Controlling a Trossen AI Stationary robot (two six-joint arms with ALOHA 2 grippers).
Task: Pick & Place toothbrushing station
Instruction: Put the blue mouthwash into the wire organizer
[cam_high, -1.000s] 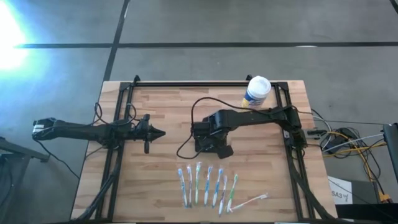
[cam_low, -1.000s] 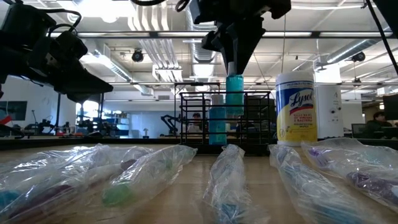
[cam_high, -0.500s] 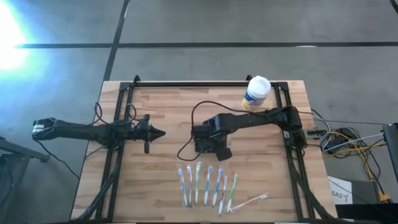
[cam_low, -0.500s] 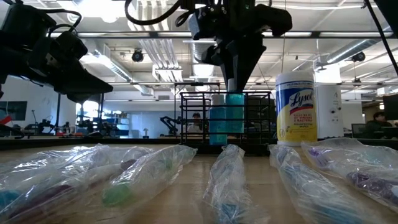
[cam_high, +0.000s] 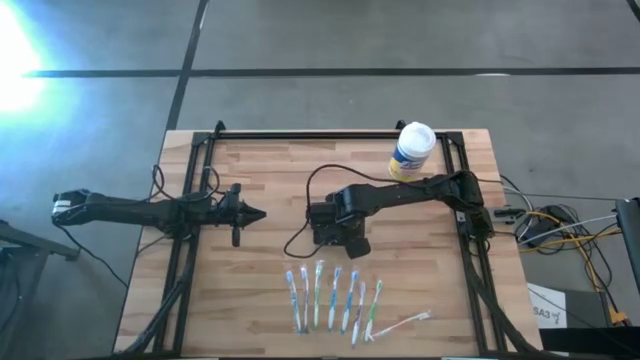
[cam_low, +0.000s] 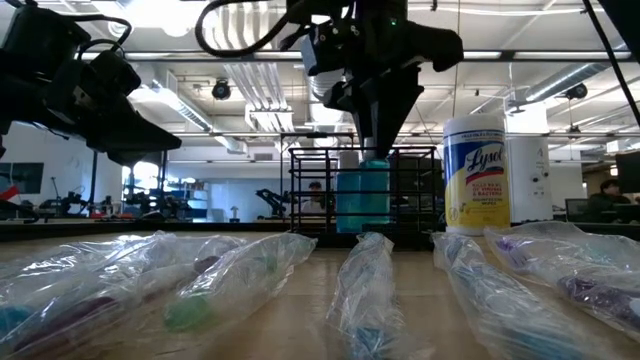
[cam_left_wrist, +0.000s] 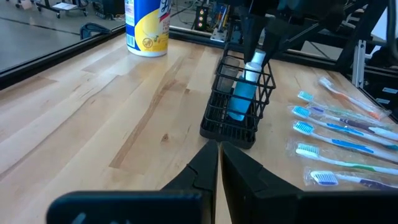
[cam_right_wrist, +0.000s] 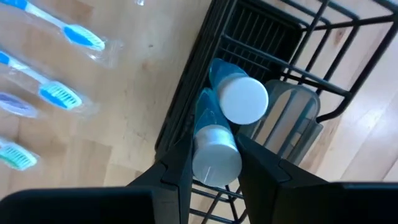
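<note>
while the left arm waits at the table's left side, the right gripper (cam_right_wrist: 214, 163) holds a teal tube (cam_right_wrist: 214, 146) down into the toothbrushing station (cam_left_wrist: 238, 102) at mid-table.

the station is a black wire rack standing upright on the wooden table (cam_high: 270, 270), just behind a row of wrapped toothbrushes (cam_high: 335, 298) laid side by side near the front edge. the right gripper's jaws pinch the white-capped tube, lowered into the rack beside a second teal tube (cam_right_wrist: 239, 98) already standing there. the left gripper (cam_left_wrist: 219, 163) hovers well apart from the rack, pointing at it, jaws pressed together on nothing. a white wipes canister (cam_high: 412, 148) with a yellow label stands near the back right corner.
</note>
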